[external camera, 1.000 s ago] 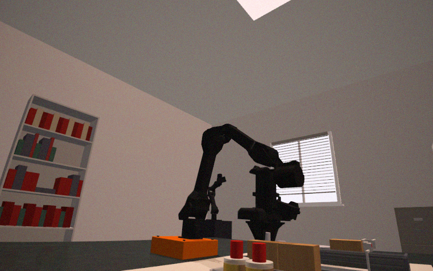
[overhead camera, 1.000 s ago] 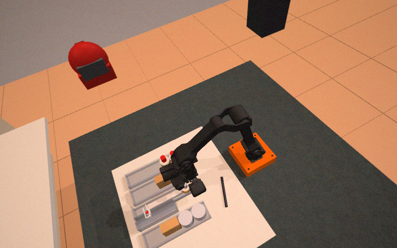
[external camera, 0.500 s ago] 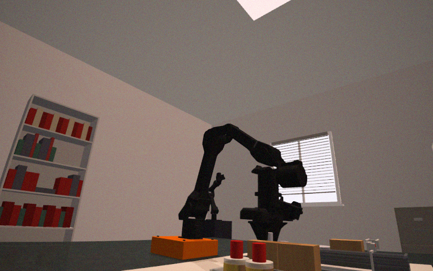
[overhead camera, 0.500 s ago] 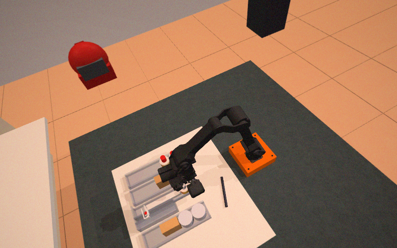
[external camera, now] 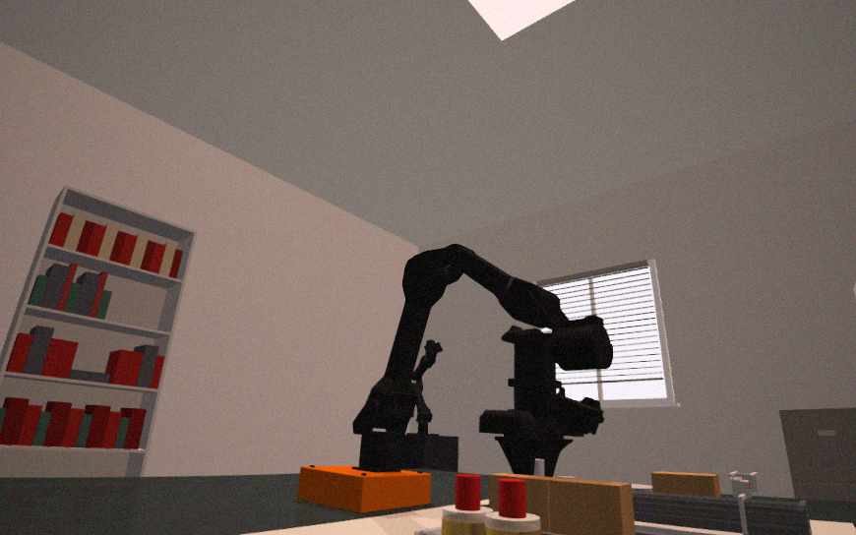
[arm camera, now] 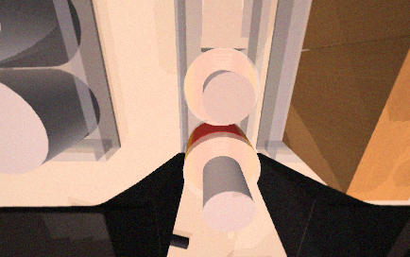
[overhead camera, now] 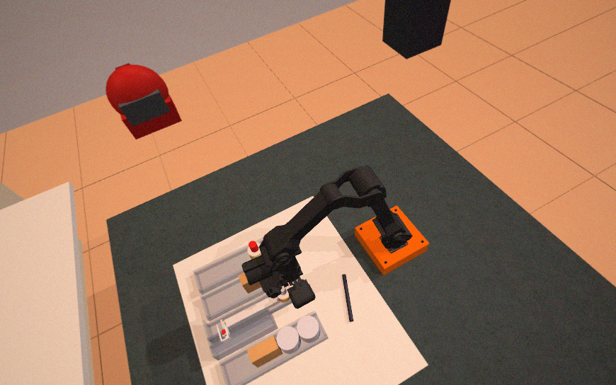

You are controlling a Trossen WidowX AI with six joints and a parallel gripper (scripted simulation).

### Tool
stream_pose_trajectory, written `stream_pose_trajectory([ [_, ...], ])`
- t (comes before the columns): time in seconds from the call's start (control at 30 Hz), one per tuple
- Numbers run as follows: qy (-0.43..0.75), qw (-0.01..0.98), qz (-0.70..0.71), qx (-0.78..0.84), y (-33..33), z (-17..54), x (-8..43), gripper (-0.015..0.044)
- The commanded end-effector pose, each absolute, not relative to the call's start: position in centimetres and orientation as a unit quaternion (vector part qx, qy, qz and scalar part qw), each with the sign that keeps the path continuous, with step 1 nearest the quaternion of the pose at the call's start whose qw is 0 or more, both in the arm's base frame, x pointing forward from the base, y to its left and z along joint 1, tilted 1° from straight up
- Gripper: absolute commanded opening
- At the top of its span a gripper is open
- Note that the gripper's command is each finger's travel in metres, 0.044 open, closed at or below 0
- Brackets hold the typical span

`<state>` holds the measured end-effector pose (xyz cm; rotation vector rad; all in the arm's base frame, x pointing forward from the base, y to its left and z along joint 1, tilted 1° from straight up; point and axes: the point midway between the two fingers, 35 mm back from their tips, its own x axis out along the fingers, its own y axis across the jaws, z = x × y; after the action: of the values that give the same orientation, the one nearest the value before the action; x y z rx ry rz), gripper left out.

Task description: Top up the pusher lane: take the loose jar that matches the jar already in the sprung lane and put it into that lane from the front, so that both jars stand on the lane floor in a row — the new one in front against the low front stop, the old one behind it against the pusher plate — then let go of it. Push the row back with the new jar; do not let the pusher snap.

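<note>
My gripper [overhead camera: 287,296] [external camera: 536,468] [arm camera: 219,159] is shut on a jar with a pale shoulder, a narrow light knob [external camera: 539,466] [arm camera: 229,210] and a red and yellow body. It appears upright at the front mouth of the sprung lane [overhead camera: 249,334] [arm camera: 181,90]. The matching lane jar [arm camera: 229,96] stands directly behind it, between the lane walls; the two look touching or nearly so. A thin dark edge shows behind the lane jar in the wrist view. A white frame with a red mark [overhead camera: 223,331] stands far back on the lane. The held jar's base and the low front stop are hidden.
Two wide pale-lidded jars [overhead camera: 287,338] [overhead camera: 308,328] and a wooden block [overhead camera: 265,352] stand in one neighbouring lane. Another block [overhead camera: 248,282] [arm camera: 350,94] is on the other side. Red-capped jars [external camera: 467,492] [external camera: 512,498] stand beyond it. A black rod [overhead camera: 347,297] [arm camera: 179,241] lies in front.
</note>
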<state>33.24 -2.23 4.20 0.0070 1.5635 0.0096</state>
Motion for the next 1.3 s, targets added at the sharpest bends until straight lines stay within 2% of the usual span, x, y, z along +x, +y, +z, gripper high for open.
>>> stream_pose_trajectory([
  [0.0, 0.695, 0.719, 0.003, 0.005, -2.21, 4.51, 34.20, 0.0000],
  [1.27, 0.694, 0.720, 0.003, 0.005, -2.21, 4.82, 35.18, 0.0000],
])
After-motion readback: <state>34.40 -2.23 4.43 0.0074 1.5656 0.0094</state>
